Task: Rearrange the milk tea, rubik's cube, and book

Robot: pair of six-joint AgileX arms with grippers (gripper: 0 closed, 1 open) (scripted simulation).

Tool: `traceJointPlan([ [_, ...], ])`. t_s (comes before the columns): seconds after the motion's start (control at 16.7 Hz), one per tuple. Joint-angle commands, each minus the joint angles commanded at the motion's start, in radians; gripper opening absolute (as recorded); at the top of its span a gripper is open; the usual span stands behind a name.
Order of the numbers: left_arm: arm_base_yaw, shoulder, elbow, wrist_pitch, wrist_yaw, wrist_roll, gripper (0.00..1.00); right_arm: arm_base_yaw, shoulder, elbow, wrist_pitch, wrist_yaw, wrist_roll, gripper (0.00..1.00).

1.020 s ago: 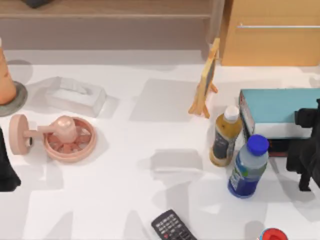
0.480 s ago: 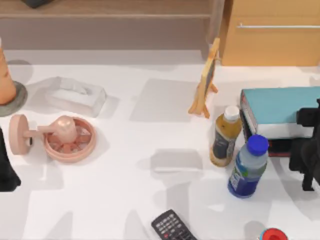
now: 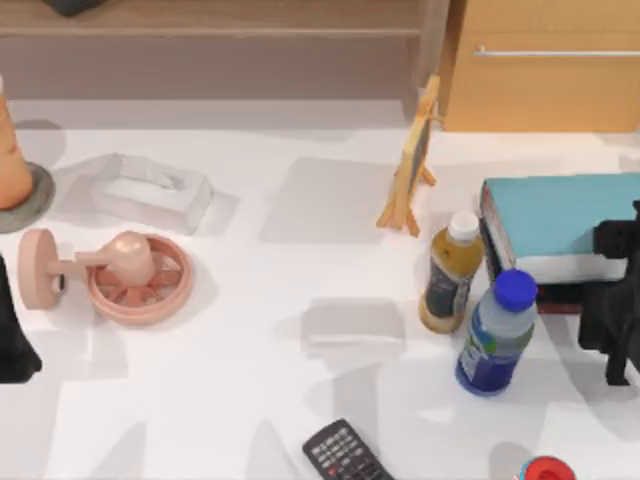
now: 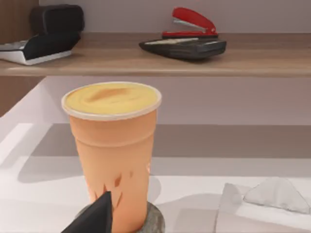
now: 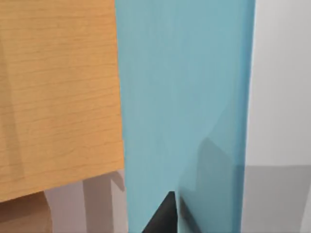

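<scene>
Table [image 3: 300,290], white. Book [image 3: 560,215] is seen at 3 o'clock: thick, teal, stiff, judged heavy; best taken across its near long edge, at the white page block. Right gripper [image 3: 612,300] is placed at that edge; finger state cannot be told. Milk tea [image 3: 450,272] is stood at the far left of the table: light, slippery, tippable. Left arm [image 3: 12,335] is parked at 9 o'clock.

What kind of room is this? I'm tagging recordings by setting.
Probably an office or study corner in a rendered scene: a white table before a wooden shelf holding a red stapler, beside a wooden cabinet, with a remote control among the clutter.
</scene>
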Motion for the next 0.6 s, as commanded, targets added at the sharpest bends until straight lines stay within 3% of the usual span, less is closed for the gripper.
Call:
traceJointPlan([
  [0.24, 0.000, 0.000, 0.000, 0.000, 0.000, 0.000, 1.00, 0.000, 0.000, 0.000, 0.000, 0.000, 0.000, 0.98],
  [0.6, 0.000, 0.000, 0.000, 0.000, 0.000, 0.000, 1.00, 0.000, 0.000, 0.000, 0.000, 0.000, 0.000, 1.00],
])
